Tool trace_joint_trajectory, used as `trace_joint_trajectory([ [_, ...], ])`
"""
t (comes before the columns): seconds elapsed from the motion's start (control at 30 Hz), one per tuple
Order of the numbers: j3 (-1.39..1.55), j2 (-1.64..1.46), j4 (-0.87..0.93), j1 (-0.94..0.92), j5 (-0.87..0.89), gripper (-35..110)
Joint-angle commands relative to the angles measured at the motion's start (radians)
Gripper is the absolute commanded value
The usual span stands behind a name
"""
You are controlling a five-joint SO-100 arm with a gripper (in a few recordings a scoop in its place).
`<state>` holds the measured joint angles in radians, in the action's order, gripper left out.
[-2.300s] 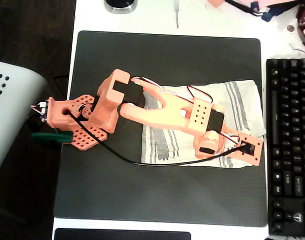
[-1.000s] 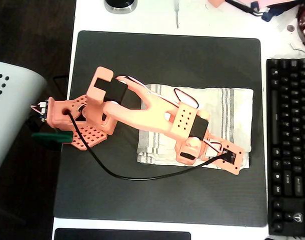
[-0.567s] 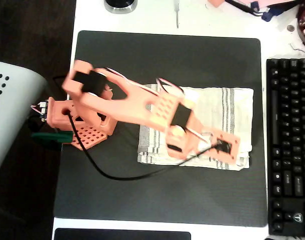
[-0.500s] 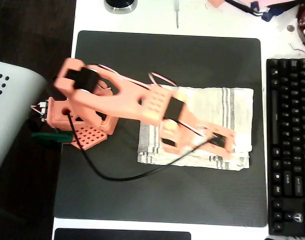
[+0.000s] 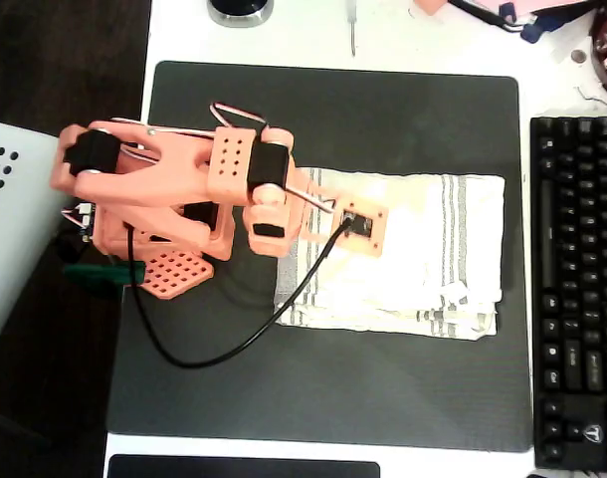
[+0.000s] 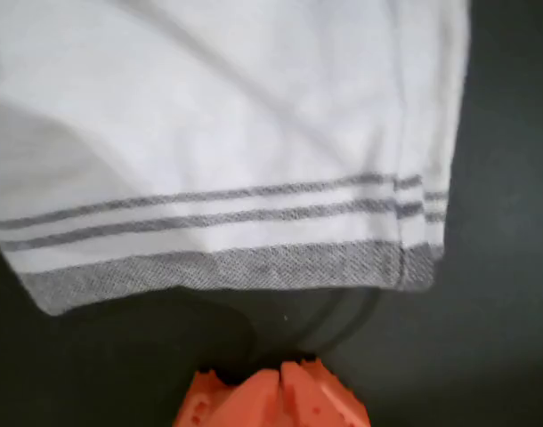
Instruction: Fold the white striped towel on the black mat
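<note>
A black keyboard (image 5: 576, 289) lies well to the right of the gripper along the overhead view's right edge, on a white table (image 5: 433, 45). Up and to the left, a round dark-and-silver object (image 5: 240, 10) sits at the top edge; a thin metal tool (image 5: 352, 25) lies just right of it. Far left stands a pale grey perforated object (image 5: 15, 214).

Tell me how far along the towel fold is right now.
The cream-white striped towel lies on the dark charcoal desk mat as a flat rectangle with doubled edges at one corner in the wrist view, so one fold looks done. The orange gripper grips nothing: its fingertips meet over bare mat, clear of the towel's grey hem. What may remain is another fold, if wanted.
</note>
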<state>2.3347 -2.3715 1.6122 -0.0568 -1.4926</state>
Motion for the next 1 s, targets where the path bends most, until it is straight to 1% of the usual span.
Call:
trace_joint_trajectory([
  [0.0, 0.023, -0.032, 0.023, 0.008, 0.006, 0],
  [0.23, 0.049, -0.014, 0.009, 0.078, 0.051, 2],
  [0.37, 0.112, -0.003, -0.054, 0.06, 0.089, 9],
  [0.6, 0.218, -0.037, -0.135, 0.072, 0.097, 10],
  [0.67, 0.282, -0.095, -0.17, 0.084, 0.081, 8],
  [0.83, 0.497, -0.394, -0.207, 0.126, 0.037, 0],
  [0.97, 0.578, -0.56, -0.198, 0.137, 0.044, 0],
])
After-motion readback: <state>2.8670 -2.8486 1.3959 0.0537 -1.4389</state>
